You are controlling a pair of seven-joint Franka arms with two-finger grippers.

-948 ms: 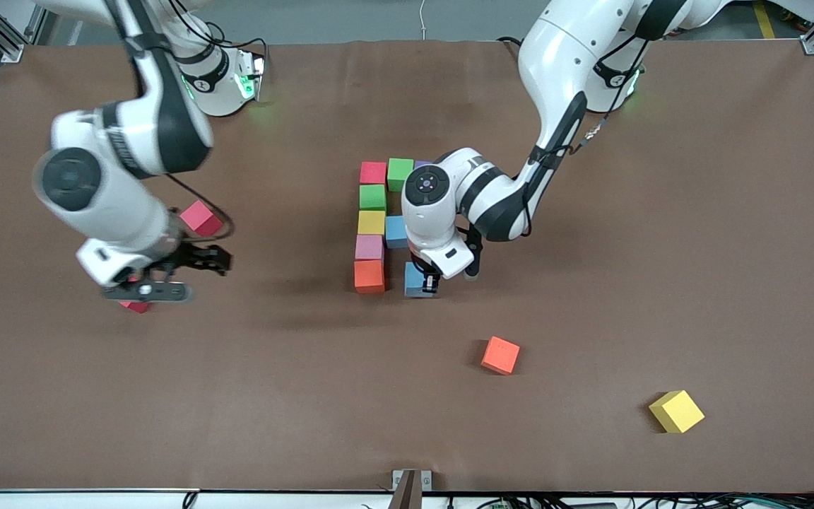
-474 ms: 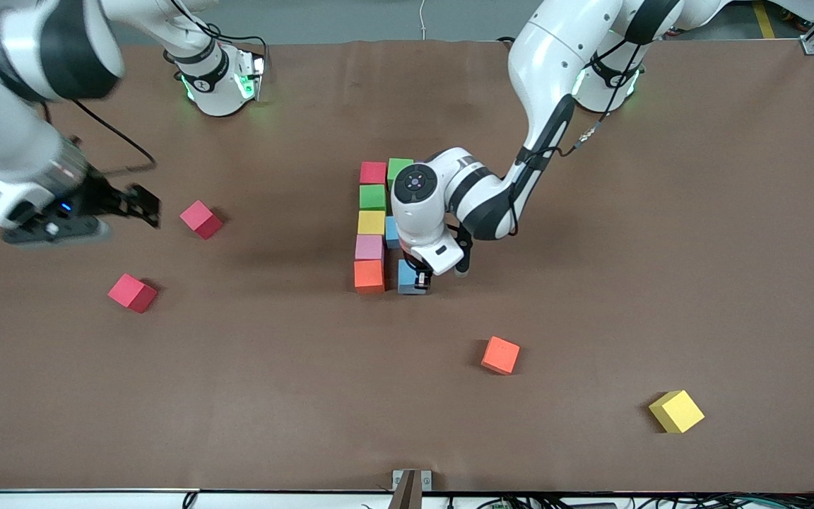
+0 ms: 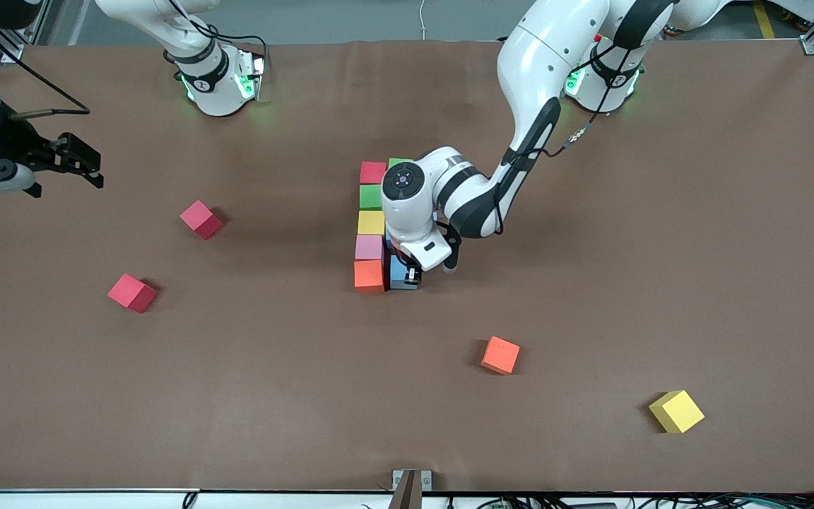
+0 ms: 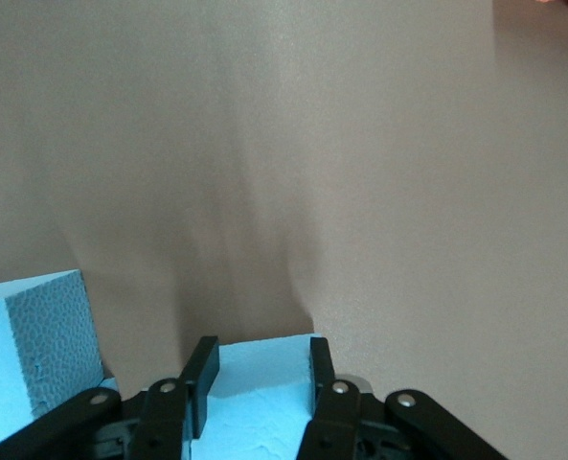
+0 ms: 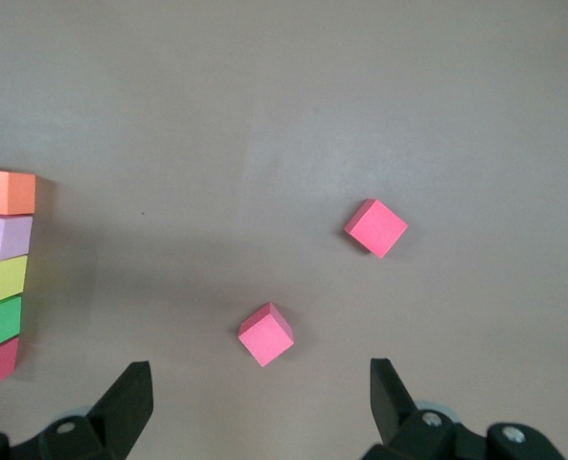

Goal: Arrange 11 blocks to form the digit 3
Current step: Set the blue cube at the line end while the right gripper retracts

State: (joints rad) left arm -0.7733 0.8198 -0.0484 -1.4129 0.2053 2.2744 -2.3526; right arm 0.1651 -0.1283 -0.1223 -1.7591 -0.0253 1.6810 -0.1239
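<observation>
**Left fingers clamped on a light blue block at the column's foot; right gripper wide open over the surface's edge**

Surface [image 3: 661, 247]: brown, wide bare stretches toward the left arm's end and along the front-camera edge.

Left arm: reaches from its base down to mid-surface; its wrist housing hides much of the block group. Left gripper [image 3: 410, 274], fingers [image 4: 203, 379] closed on a light blue block [image 3: 400, 274] just above the surface, a narrow gap short of the orange block [image 3: 369, 276].

Right arm: mostly cut off at the frame edge. Right gripper [image 3: 68, 159] up high over the edge at the right arm's end, fingers [image 5: 130, 402] spread wide, holding nothing.

Column [image 3: 371, 223], farthest to nearest: red, green, yellow, pink, orange, faces touching. A green block [image 3: 398, 162] beside the red one is mostly covered; a second light blue block [image 4: 34, 359] shows in the left wrist view and as a sliver in the front view.

Loose blocks, well apart: two pinkish-red [image 3: 201, 219] [image 3: 132, 293] toward the right arm's end; orange [image 3: 500, 355] and yellow [image 3: 676, 411] nearer the front camera.
</observation>
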